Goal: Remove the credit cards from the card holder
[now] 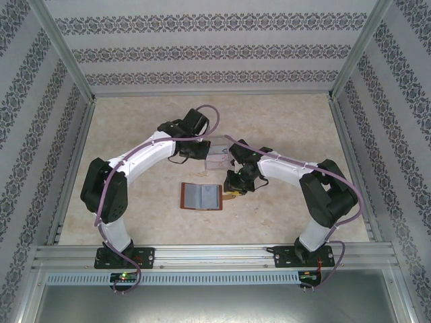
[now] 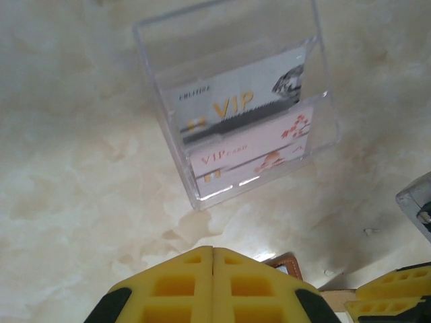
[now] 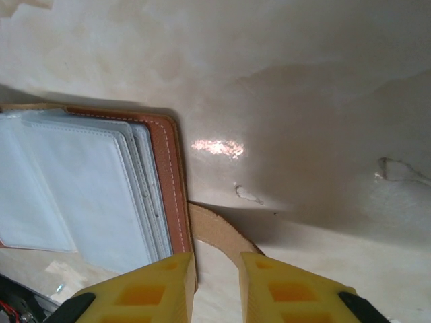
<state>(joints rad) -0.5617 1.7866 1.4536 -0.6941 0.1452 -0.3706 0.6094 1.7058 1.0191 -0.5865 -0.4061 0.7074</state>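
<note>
The wallet (image 1: pixel 202 196) is laid open on the counter (image 1: pixel 135 128) at the centre of the overhead view, grey pockets up. Its brown strap (image 3: pixel 215 232) is seen between the right fingers (image 3: pixel 161 293), which are held slightly apart; whether it is pinched cannot be told. Two cards (image 2: pixel 256 141) are stood in the clear rack (image 2: pixel 222 47), above the left fingers (image 2: pixel 182 282), which are pressed together.

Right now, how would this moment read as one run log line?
left gripper: shut, empty, near clear rack | credit cards: in rack | right gripper: part open, strap tab between fingers | card holder: open on table
</note>
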